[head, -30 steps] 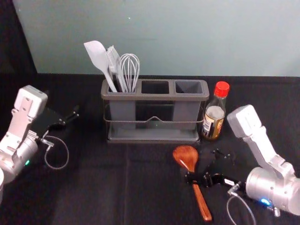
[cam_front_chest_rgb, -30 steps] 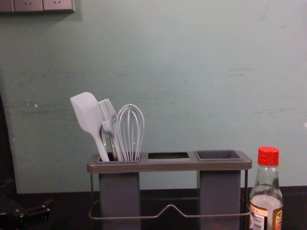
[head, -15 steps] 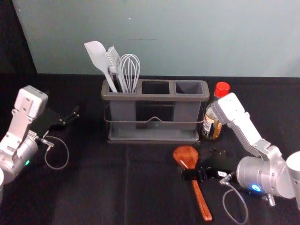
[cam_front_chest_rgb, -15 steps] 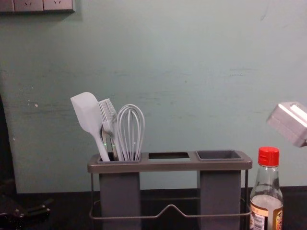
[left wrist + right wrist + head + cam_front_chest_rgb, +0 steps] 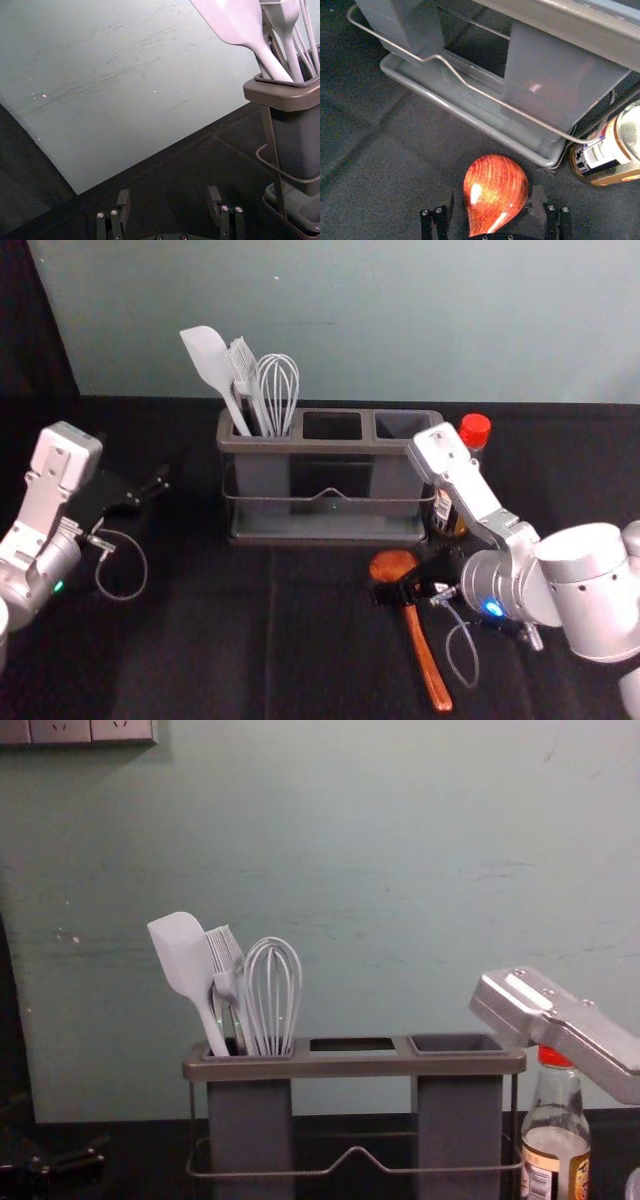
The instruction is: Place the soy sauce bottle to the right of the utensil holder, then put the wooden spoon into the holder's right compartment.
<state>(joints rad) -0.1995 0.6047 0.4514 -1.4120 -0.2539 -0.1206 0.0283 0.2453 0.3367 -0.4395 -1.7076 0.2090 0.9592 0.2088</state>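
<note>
In the head view the wooden spoon (image 5: 430,670) lies on the surface (image 5: 200,650) before the utensil holder (image 5: 325,539), bowl toward it and the right gripper (image 5: 405,585) at its neck, while the soy sauce bottle (image 5: 475,427) stands just beside the holder's right end and the left gripper (image 5: 155,490) is parked at the left. The left wrist view shows that gripper's jaws wide apart, holding nothing; the right wrist view shows the other's jaws spread around the spoon's bowl, not clamped. In the chest view the right arm (image 5: 585,1030) partly covers the bottle's red cap.
</note>
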